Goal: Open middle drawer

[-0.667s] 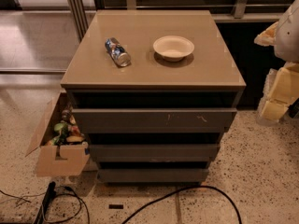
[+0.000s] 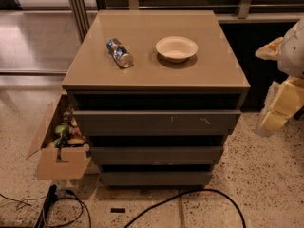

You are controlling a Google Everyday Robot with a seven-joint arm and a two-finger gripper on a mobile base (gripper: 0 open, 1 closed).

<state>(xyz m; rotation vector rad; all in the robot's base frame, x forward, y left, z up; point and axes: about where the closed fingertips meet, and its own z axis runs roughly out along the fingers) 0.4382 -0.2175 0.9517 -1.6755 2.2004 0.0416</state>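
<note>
The grey-brown cabinet [image 2: 152,61] has three drawer fronts stacked below its top. The middle drawer [image 2: 156,155] is the plain front between the taller scuffed top front [image 2: 156,122] and the narrow bottom front [image 2: 156,178]. It looks pushed in, and its inside is hidden. My gripper [image 2: 281,109], with yellowish padding under a white arm [image 2: 293,53], hangs at the right edge of the view. It is beside the cabinet's right side at a height above the cabinet top and touches nothing.
A crushed can [image 2: 119,52] and a white bowl [image 2: 176,48] lie on the cabinet top. An open cardboard box [image 2: 57,151] of items stands against the cabinet's left side. Black cables [image 2: 190,196] run over the speckled floor in front.
</note>
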